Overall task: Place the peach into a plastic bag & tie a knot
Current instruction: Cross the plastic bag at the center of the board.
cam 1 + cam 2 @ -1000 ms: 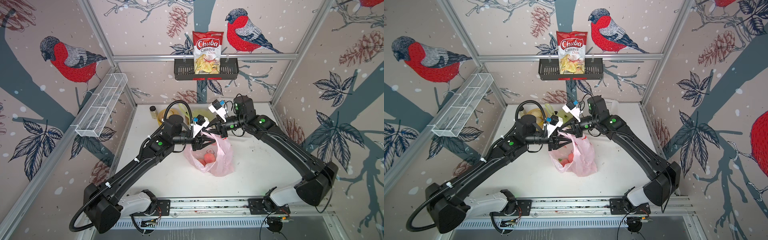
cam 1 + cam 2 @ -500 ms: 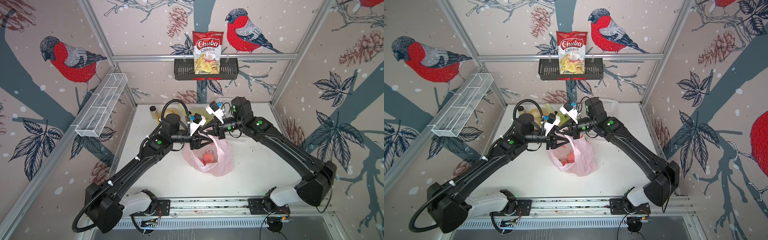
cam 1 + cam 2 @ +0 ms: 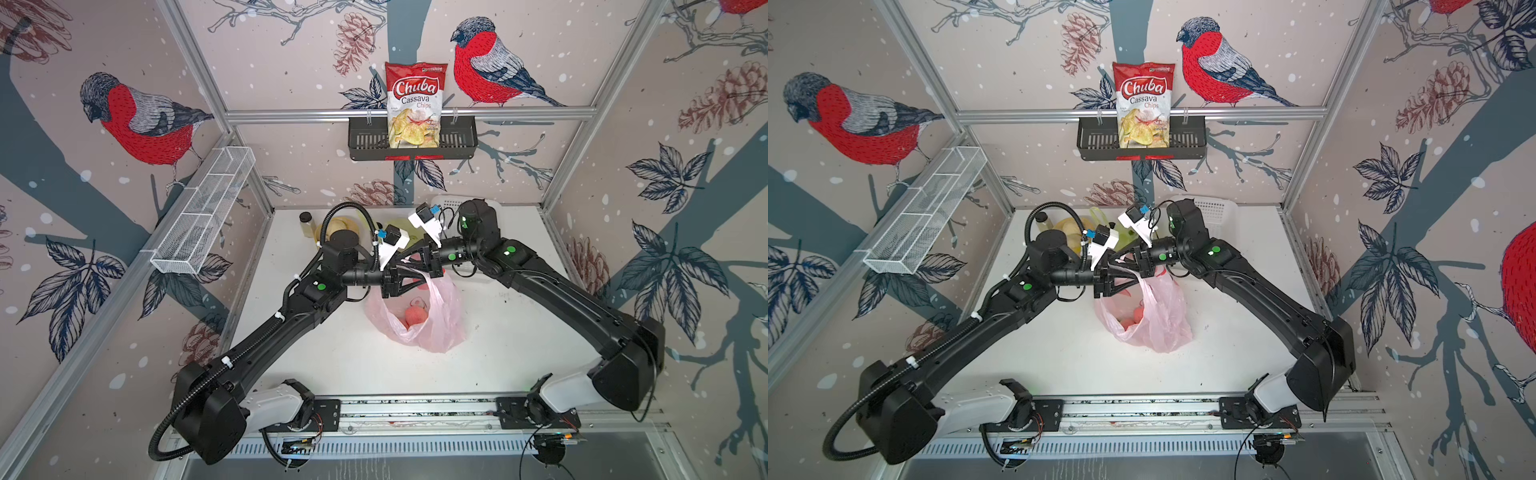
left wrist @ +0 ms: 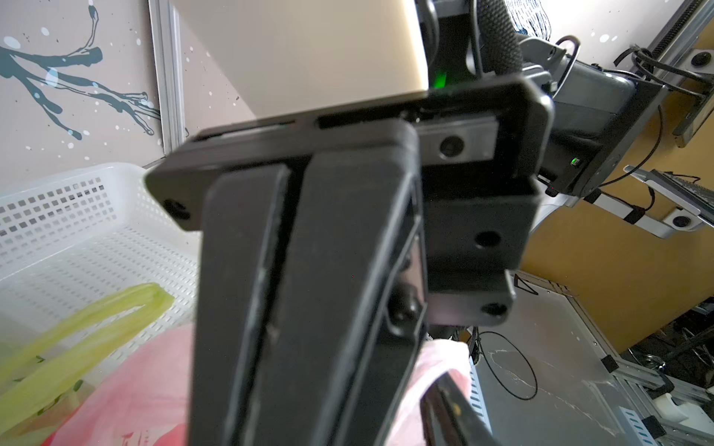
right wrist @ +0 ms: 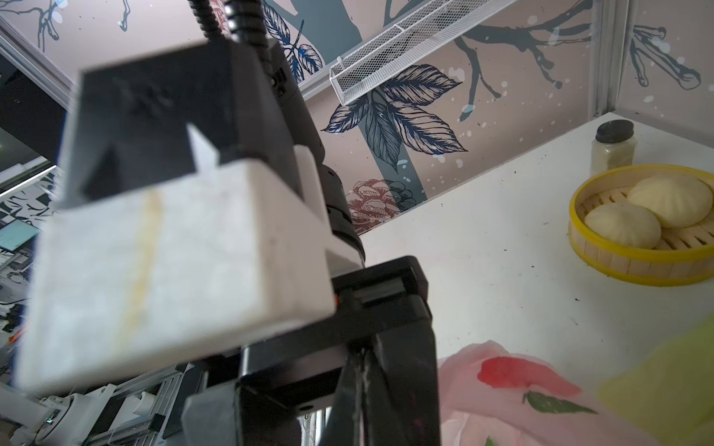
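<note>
Top views: peach (image 3: 417, 316) already inside pink bag (image 3: 440, 332) mid-table, so this is the knot step. Right gripper (image 3: 409, 262) pinched shut on a bag handle, holding the bag top up. Left gripper (image 3: 412, 277) crosses it, jaws part-open, nothing clearly gripped. Next, likely: left closes on the free handle and pulls it through without yanking right's hold. The handle crossing is hidden under both grippers.

Left wrist: right gripper's shut fingers (image 4: 347, 289) fill the frame. Bag edge low, basket (image 4: 58, 216) behind, peach unseen.

Right wrist: left arm's camera mount (image 5: 174, 251) blocks most. Bag corner and steamer (image 5: 633, 276) show, handles cut off.
</note>
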Tool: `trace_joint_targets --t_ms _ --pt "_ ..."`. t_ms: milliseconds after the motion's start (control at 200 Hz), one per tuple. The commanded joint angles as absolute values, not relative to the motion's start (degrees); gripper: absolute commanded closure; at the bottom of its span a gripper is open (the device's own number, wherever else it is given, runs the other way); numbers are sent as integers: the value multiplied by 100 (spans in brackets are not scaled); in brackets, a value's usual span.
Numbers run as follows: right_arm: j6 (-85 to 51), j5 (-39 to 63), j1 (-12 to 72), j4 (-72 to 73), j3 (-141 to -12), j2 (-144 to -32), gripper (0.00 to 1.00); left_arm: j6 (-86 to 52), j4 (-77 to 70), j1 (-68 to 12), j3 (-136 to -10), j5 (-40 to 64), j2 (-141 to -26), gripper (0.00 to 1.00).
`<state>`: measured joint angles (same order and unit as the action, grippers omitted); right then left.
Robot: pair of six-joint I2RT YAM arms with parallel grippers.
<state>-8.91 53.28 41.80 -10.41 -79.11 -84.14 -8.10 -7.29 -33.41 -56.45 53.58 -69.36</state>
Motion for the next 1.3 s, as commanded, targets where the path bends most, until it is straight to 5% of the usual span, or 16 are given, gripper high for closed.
trace_joint_targets --t_ms 0,696,1296 --pt "-730 5142 4230 -734 -7919 -8408 100 -703 -1007 -3355 -5682 5985 -6918 52" --pt "-170 4996 4183 -868 -7796 -8289 100 -334 -399 -3105 -6029 7066 -6800 50" --pt "-1085 4585 4331 365 -7488 -8130 100 -1559 -1987 -3101 -5804 6176 -6915 54"
